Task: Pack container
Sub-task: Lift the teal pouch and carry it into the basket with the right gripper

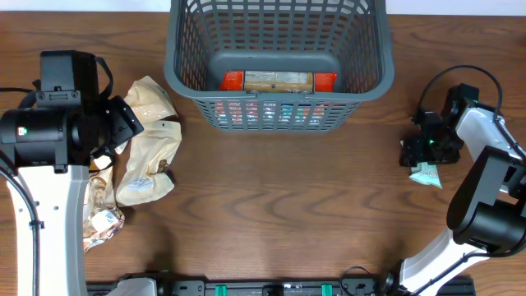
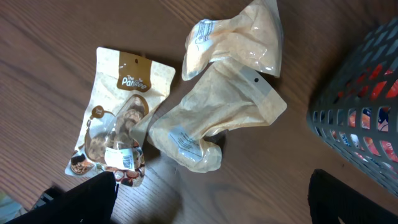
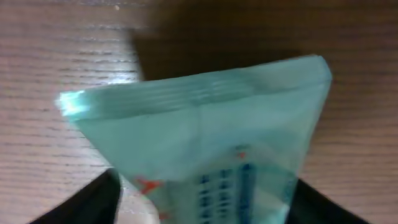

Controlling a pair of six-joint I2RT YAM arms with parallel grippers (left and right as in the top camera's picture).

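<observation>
The container, a dark grey slotted basket [image 1: 278, 62], stands at the back centre and holds an orange-red packet [image 1: 278, 80]; its corner shows in the left wrist view [image 2: 367, 118]. My left gripper [image 2: 211, 199] is open and empty, hovering above the table just short of three beige snack pouches [image 2: 214, 121] [image 1: 148, 156]. My right gripper [image 3: 202, 205] is open, with a finger on each side of a teal packet [image 3: 205, 137] that lies on the table at the right [image 1: 427, 174]. I cannot tell whether the fingers touch it.
A printed nut pouch [image 2: 118, 118] lies left of the two plain beige pouches [image 2: 239, 37]. In the overhead view the left arm covers part of the pouches. Bare wood table [image 1: 279, 205] lies between the two arms, in front of the basket.
</observation>
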